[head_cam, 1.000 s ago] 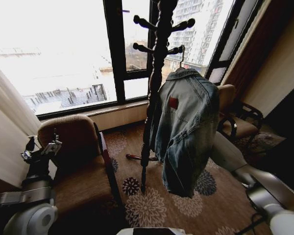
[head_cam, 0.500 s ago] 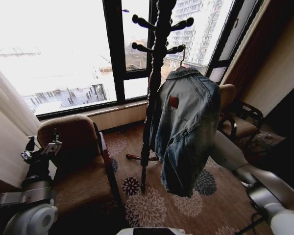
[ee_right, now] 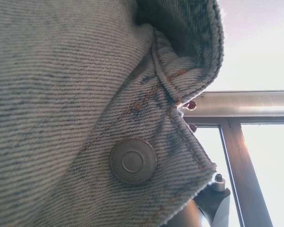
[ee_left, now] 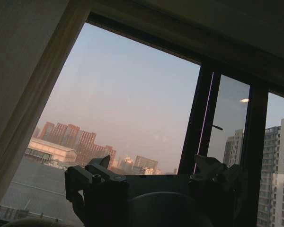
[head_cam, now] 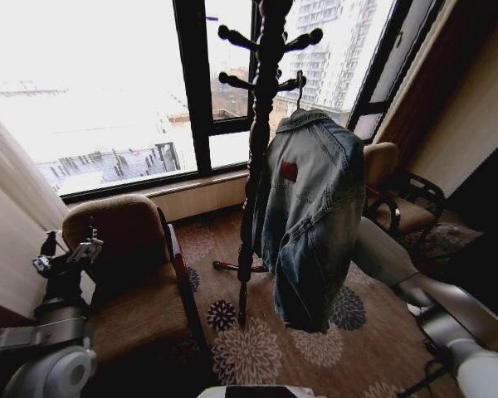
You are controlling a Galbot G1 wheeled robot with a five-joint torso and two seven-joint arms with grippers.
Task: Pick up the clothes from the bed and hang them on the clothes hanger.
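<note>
The denim jacket (head_cam: 309, 211) is swinging closer to the dark coat stand (head_cam: 260, 124) than half a second ago, its hanger hook (head_cam: 299, 85) now rising beside the stand's lower right peg, so in my judgement the hanging step is nearing its end. The right arm (head_cam: 398, 269) is reaching in behind the jacket; I cannot tell how its fingers are set. The jacket is draping full length beside the stand, faded blue, red patch (head_cam: 290, 171) showing, collar up. The left gripper (head_cam: 66, 253) is idling, fingers spread and empty, well left of the stand.
</note>
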